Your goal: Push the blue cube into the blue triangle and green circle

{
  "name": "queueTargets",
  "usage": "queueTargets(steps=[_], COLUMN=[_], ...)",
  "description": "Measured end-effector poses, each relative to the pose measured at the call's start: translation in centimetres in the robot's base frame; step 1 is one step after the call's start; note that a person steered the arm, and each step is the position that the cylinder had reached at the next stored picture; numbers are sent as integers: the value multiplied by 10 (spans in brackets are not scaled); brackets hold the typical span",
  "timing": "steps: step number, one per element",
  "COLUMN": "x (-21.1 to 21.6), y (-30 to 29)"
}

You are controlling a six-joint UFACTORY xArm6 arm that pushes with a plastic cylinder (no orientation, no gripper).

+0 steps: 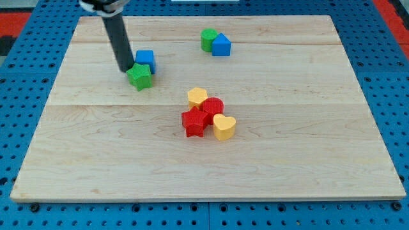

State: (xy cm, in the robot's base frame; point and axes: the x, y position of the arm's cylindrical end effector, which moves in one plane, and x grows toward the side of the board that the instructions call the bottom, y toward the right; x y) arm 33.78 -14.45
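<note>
1. Wooden desk (307,172) on a blue perforated base (396,76); planks running across the view.
2. Dark rod (117,38) entering from the view's top left, slightly tilted; my tip (125,68) down at desk level, touching or just short of the upper-left edge of the green star (139,76).
3. No end effector fitted: just the bare rod, so nothing released, clenched or grasped.
4. Blue cube (145,60) just right of the rod's lower part, directly above the green star in the view and touching it. Contact between rod and cube: cannot tell.
5. Targets near the view's top centre: green circle (207,39) on the left, blue triangle (221,45) on the right, pressed together.
6. Blue cube well apart from that pair, off to their left and a little lower in the view.
7. Mid-desk cluster, all touching or nearly so: yellow block (197,97) at the top, shape unclear; red round block (213,108) below it; red star (193,123) at lower left; yellow heart (224,127) at lower right.
8. Cluster well apart from both the cube and the target pair.
</note>
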Motion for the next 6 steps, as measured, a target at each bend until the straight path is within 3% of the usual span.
queueTargets(steps=[2, 3, 5, 6], x=[-23, -23, 19, -24], y=[85, 51, 95, 130])
